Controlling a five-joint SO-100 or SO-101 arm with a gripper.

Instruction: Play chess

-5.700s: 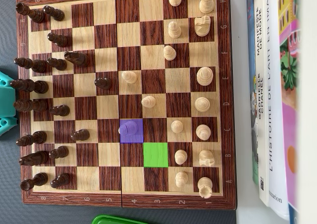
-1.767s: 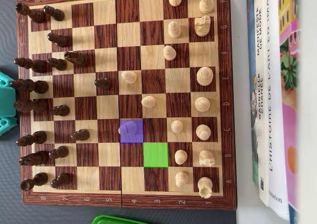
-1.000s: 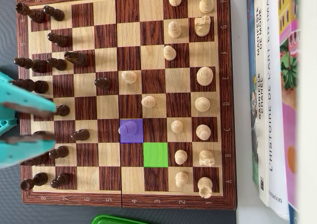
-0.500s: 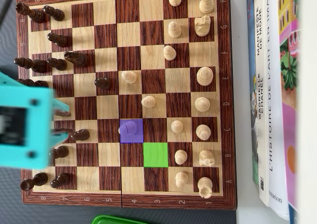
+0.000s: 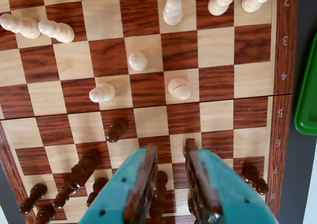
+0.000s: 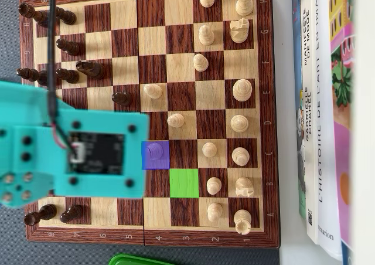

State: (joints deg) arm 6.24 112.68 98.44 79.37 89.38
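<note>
The wooden chessboard (image 6: 266, 118) carries dark pieces on the left and light pieces on the right in the overhead view. A purple-marked square holds a light piece (image 6: 154, 153), and a green-marked square (image 6: 184, 183) is empty. My turquoise arm (image 6: 88, 153) covers the board's left middle and hides the fingers there. In the wrist view my gripper (image 5: 170, 145) hovers open over the dark side. That same light piece (image 5: 179, 88) lies ahead of the tips. A dark pawn (image 5: 160, 180) shows below, between the fingers.
A green container (image 6: 137, 260) (image 5: 308, 85) sits off the board's edge. Books (image 6: 322, 118) lie along the right side in the overhead view. A dark pawn (image 5: 116, 130) and light pieces (image 5: 102, 92) (image 5: 137, 61) stand ahead of the fingers. A black cable (image 6: 53, 42) runs over the board.
The arm has come in from the left edge and moved right over the dark pieces, now covering the left middle of the board. No chess piece has moved.
</note>
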